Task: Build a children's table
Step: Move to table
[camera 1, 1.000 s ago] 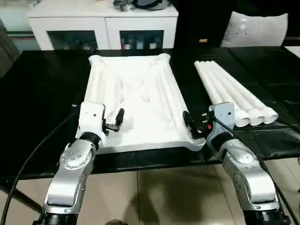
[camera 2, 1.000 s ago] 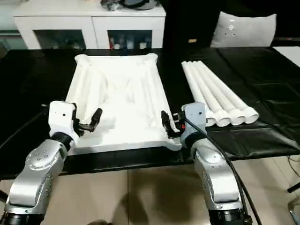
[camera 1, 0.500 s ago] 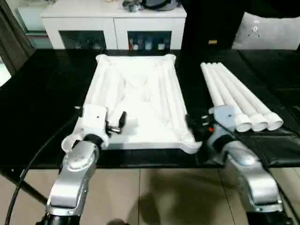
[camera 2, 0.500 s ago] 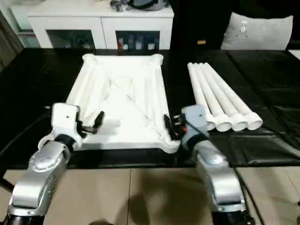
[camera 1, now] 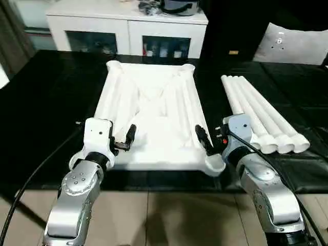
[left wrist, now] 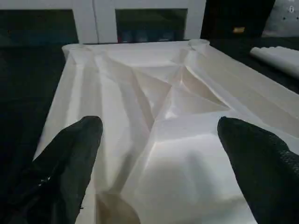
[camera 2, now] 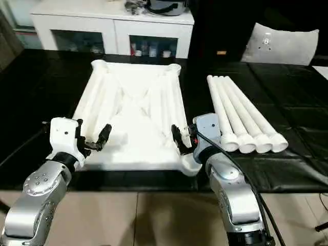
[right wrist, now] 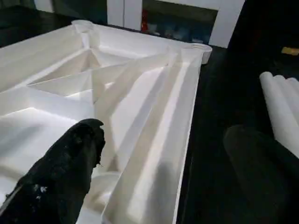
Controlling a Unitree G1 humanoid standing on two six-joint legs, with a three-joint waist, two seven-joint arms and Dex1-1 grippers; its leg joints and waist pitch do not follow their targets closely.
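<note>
The table top lies ribbed side up on the black worktop, exposing its sockets for the legs, while both grippers' fingers stand wide open, empty.

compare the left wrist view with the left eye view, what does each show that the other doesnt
Only the left wrist view: a close look along the open left gripper at the ribs on the table top's underside.

Only the left eye view: both silver forearms, the open right gripper at the top's near right corner, the whole white cabinet.

Both: the upturned top, the legs lying to its right, the black work surface.
</note>
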